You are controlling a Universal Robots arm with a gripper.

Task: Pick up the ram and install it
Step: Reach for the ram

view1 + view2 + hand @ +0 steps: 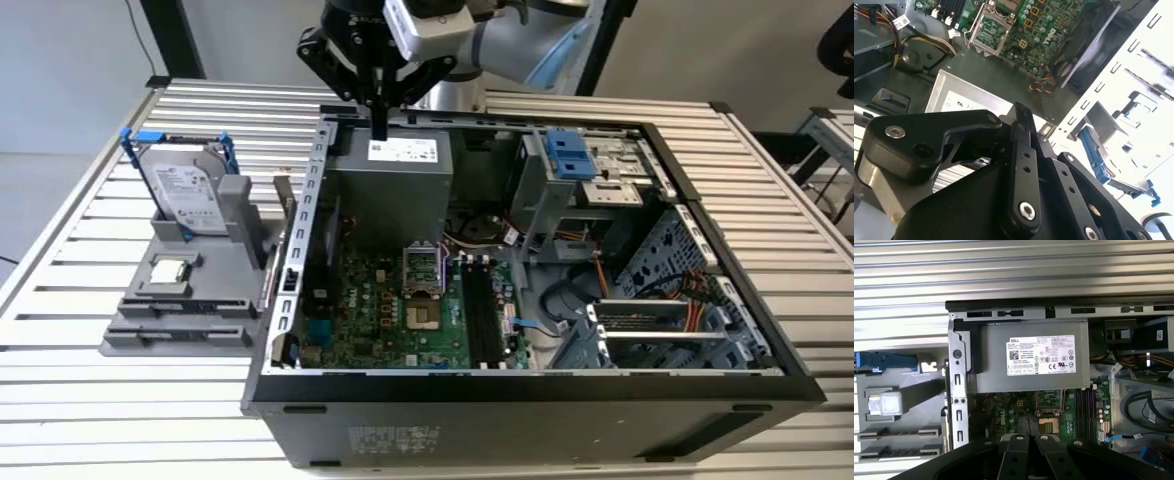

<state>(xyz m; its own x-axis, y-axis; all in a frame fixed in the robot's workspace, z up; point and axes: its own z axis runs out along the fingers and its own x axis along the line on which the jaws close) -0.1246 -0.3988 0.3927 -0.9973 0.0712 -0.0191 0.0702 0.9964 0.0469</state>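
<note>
Gripper: empty, jaws closed. Fingertips pointing down, just above power supply (394,185) inside open computer case (534,385). Motherboard (387,310) lower in case; long black slots (478,312), count hard to make out. Beside case on slatted worktop (80,400): one grey holder (214,300) carrying one hard drive (184,185) and one processor chip (170,272).

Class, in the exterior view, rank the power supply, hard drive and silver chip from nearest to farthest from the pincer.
1. Power supply, right below the pincer.
2. Hard drive, upright, toward the exterior view's left.
3. Chip, left too, nearer the camera.
</note>
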